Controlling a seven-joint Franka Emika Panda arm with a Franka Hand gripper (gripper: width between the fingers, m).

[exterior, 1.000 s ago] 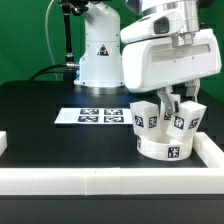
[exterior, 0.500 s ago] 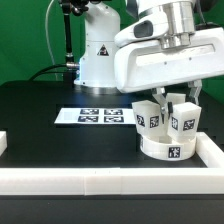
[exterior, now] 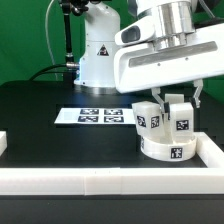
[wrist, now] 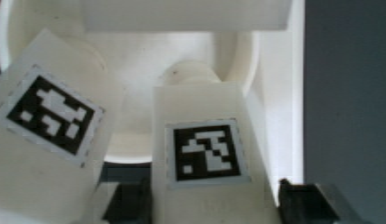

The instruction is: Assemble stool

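The round white seat disc (exterior: 168,151) lies at the exterior view's right, by the border rail. Three blocky white tagged legs stand upright on it: one leg (exterior: 148,117) towards the exterior view's left, a second leg (exterior: 181,121) beside it and a third behind them. My gripper (exterior: 182,100) comes down from above and is shut on the second leg, one finger on each side. In the wrist view this leg (wrist: 208,140) fills the gap between my dark fingers (wrist: 122,200), another leg (wrist: 57,100) stands beside it, and the seat (wrist: 181,50) lies beyond.
The marker board (exterior: 95,116) lies flat on the black table in the middle. A long white border rail (exterior: 100,182) runs along the front, with a side rail (exterior: 213,150) at the exterior view's right. The arm's white base (exterior: 100,50) stands at the back.
My gripper has turned about its vertical axis with the second leg in it; the leg's tag now faces the camera squarely. The seat and the other legs have shifted slightly to the exterior view's right.
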